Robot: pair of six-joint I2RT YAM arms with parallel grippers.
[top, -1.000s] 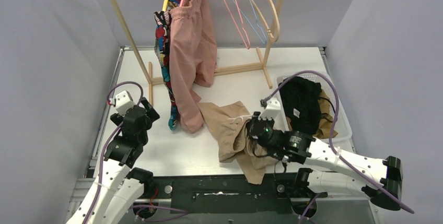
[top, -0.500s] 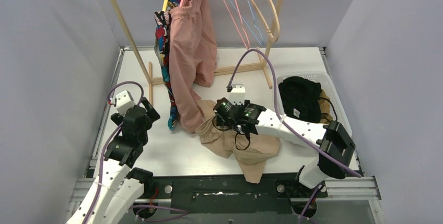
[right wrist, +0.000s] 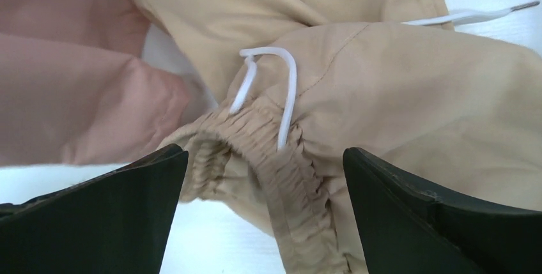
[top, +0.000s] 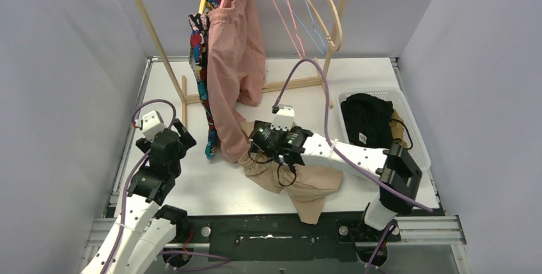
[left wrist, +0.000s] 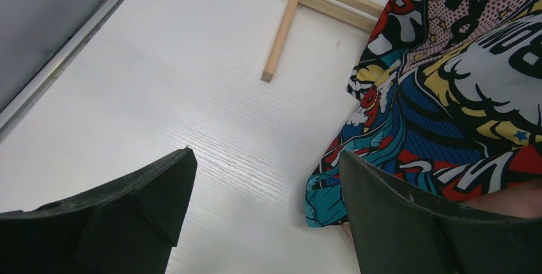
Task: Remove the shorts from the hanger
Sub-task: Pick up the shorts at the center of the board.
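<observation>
Beige shorts (top: 316,188) lie diagonally, waistband (right wrist: 268,159) toward pink shorts (top: 233,76).

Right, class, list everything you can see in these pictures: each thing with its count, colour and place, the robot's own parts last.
beige shorts: one, beige, crumpled on the table
pink shorts: one, dusty pink, hanging from the rack
comic-print shorts: one, multicoloured, hanging left of the pink shorts
black shorts: one, black, in the basket
brown shorts: one, tan-brown, in the basket, mostly under the black shorts
basket: one, white, table's right side
hangers: at least two bare, pink and blue, on the rack
rack: one, pale wood, far side
table: one, white
left gripper: one, black, open, empty
right gripper: one, black, open over the beige shorts' waistband
</observation>
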